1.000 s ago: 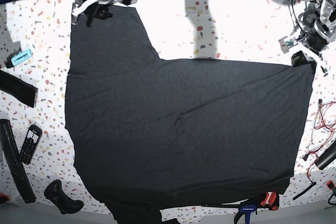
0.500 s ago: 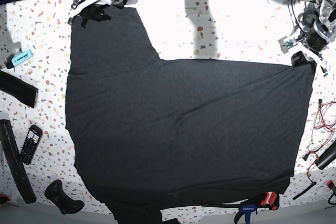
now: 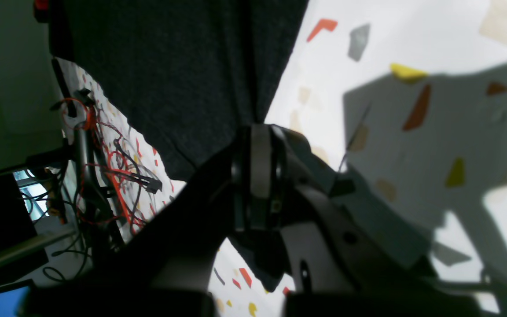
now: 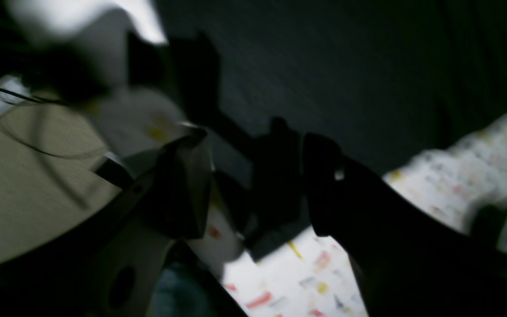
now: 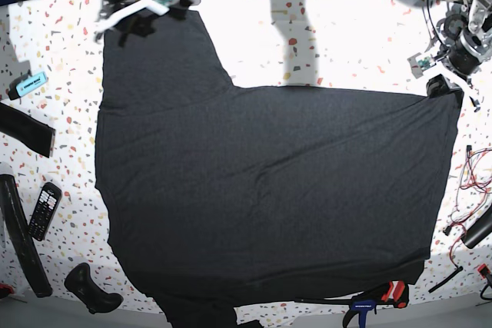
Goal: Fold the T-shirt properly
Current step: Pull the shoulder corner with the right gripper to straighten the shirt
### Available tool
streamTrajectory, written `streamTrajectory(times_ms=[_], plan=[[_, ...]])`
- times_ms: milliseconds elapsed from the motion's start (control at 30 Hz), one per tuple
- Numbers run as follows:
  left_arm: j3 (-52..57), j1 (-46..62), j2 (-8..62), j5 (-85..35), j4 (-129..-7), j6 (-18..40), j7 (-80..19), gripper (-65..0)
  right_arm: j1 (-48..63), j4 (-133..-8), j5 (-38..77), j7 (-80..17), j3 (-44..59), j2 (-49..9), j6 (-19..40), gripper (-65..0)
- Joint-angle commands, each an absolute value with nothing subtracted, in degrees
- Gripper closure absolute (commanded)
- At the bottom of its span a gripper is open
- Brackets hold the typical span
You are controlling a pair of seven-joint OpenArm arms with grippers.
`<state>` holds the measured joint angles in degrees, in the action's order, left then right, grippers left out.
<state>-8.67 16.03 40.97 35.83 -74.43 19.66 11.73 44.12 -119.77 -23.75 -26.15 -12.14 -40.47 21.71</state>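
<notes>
At the far left of the base view we see a black remote control with grey keys (image 5: pixel 44 210) and a light-blue marker pen (image 5: pixel 31 84) lying on the white speckled terrazzo tabletop (image 5: pixel 346 36). Top left, the right pincer (image 5: pixel 138 14) hangs over the upper corner of the large charcoal-black fabric T-shirt (image 5: pixel 261 190); in its blurred wrist view the jaws stand apart with nothing clearly between them, though we cannot be sure. The T-shirt lies spread flat across most of the tabletop. At the right edge, the left pincer (image 3: pixel 253 132) is closed on the T-shirt's corner. Red and black wires (image 5: pixel 469 182) trail nearby.
</notes>
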Motion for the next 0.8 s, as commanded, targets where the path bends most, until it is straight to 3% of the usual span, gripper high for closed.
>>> streamTrajectory(times_ms=[0,400,767], plan=[[-8.84,16.34,41.47,36.45,-74.28,22.04,10.35,0.0,45.10,-122.15,-23.44,-24.91,-12.05,-40.95,21.67,-31.0],[-8.84,16.34,41.50,36.45,-74.28,22.04,10.37,0.0,46.33,-122.48,-26.33,-26.74,-12.05,-40.95,28.62,-31.0],[-8.84,16.34,41.47,36.45,-74.28,22.04,10.35,0.0,39.00,-113.99,-29.06,-24.69,-12.05,-40.97,28.51,-31.0]])
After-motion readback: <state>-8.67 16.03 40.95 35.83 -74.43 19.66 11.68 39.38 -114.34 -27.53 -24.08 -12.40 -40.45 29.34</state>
